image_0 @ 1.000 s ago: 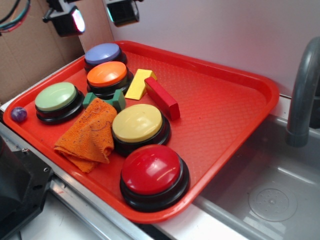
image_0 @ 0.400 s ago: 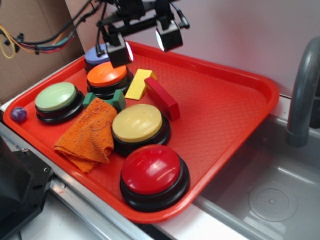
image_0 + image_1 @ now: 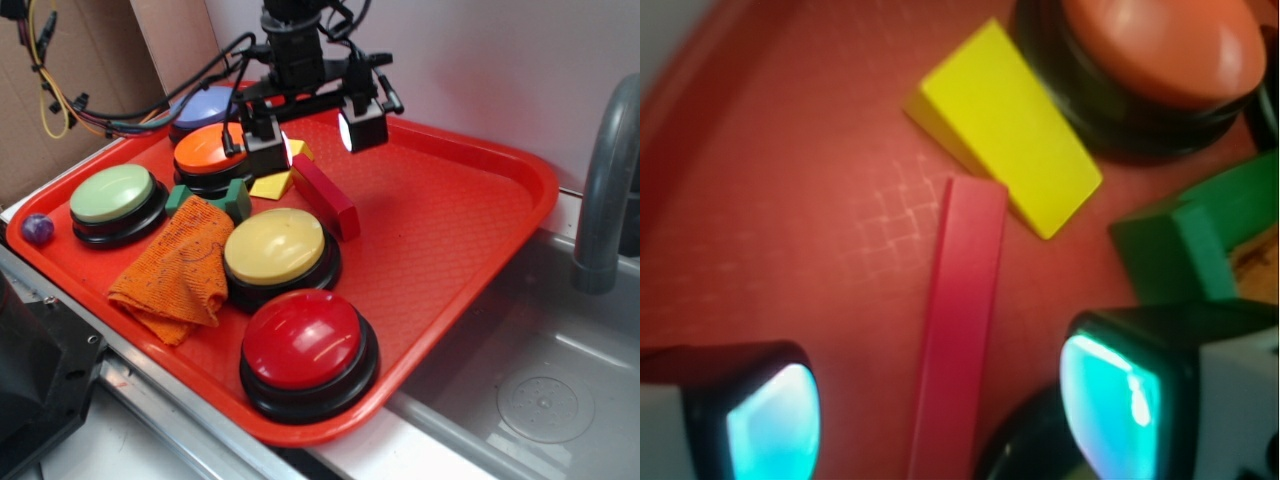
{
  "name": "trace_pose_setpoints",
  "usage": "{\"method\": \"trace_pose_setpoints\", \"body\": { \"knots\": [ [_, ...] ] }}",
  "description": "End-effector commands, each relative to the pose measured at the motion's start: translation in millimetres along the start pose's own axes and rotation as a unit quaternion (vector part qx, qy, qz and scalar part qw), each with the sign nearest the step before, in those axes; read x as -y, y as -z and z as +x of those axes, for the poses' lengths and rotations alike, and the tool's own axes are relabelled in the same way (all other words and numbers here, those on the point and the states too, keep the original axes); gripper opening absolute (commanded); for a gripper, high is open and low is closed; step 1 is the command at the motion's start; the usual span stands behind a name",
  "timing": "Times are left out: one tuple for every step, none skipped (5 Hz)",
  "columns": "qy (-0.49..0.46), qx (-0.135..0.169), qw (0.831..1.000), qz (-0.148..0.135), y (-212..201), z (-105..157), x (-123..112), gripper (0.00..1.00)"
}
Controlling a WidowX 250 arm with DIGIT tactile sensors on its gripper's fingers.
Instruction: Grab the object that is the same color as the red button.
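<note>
Red block (image 3: 958,330): lying flat on the red tray (image 3: 450,230), one end touching the yellow wedge (image 3: 1005,125), the other end beside yellow button (image 3: 275,246). Gripper (image 3: 315,138): above the block, jaws spread wide, block lined up in the gap between them, untouched. Red button (image 3: 303,338): near tray's front edge.

- I saw the red tray (image 3: 470,200) resting on the counter beside the sink (image 3: 540,380).
- On it sat the red button (image 3: 305,345), yellow button (image 3: 275,248), orange button (image 3: 210,150), green button (image 3: 110,195) and purple button (image 3: 200,105).
- The red block (image 3: 325,195) lay touching the yellow wedge (image 3: 1005,125).
- An orange cloth (image 3: 180,270) overlapped the green block (image 3: 235,197).
- A small purple ball (image 3: 37,229) sat at the tray's left edge.
</note>
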State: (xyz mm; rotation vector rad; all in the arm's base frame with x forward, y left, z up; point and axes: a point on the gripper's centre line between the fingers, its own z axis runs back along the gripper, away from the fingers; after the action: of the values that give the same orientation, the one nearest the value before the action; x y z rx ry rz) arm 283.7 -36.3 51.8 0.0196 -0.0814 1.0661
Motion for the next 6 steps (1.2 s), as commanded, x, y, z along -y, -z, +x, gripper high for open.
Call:
{"method": "trace_pose_setpoints", "body": {
  "knots": [
    [-0.012, 0.015, 1.000, 0.002, 11, 15, 7, 1.00],
    [-0.013, 0.005, 1.000, 0.003, 20, 18, 8, 1.00],
    [-0.006, 0.010, 1.000, -0.009, 22, 19, 7, 0.00],
    [0.016, -0.001, 1.000, -0.011, 15, 20, 6, 0.00],
    [0.051, -0.015, 0.998, -0.023, -1, 22, 2, 0.00],
    [0.100, -0.041, 0.994, -0.028, -22, 28, -4, 0.00]
  ]
}}
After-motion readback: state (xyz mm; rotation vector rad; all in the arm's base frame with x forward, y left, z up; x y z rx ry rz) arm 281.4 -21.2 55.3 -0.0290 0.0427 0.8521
